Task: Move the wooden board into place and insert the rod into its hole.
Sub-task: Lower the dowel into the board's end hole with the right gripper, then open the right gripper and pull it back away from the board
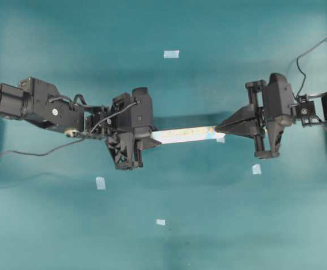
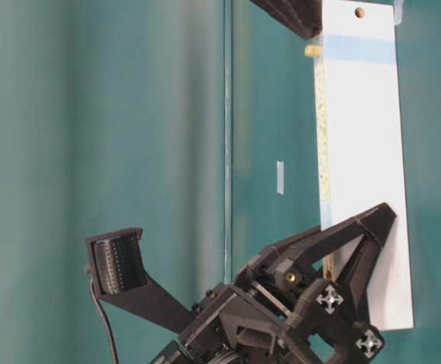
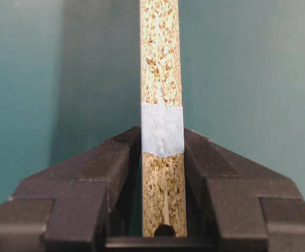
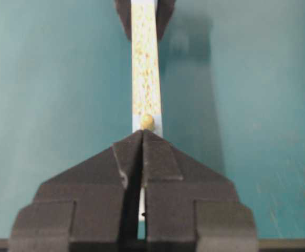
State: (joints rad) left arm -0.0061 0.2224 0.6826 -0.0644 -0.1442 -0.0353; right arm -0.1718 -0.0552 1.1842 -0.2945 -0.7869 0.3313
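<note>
The wooden board (image 1: 186, 135) stands on the teal table with its speckled edge up. My left gripper (image 1: 152, 136) is shut on its left end. In the left wrist view the fingers (image 3: 115, 163) clamp both faces of the board (image 3: 161, 63), and a dark hole (image 3: 165, 230) shows in its edge. The rod (image 4: 147, 122) stands up out of the board's edge near the right end, just beyond the tips of my right gripper (image 4: 143, 134), which is shut with nothing between its fingers. From table level the rod (image 2: 312, 51) sticks out beside a hole (image 2: 359, 13) in the white face.
Small pale blue tape squares lie on the table: one at the back (image 1: 171, 54), one front left (image 1: 100, 183), one front centre, one front right (image 1: 256, 169), one beside the board. Black frame posts stand at the left and right edges.
</note>
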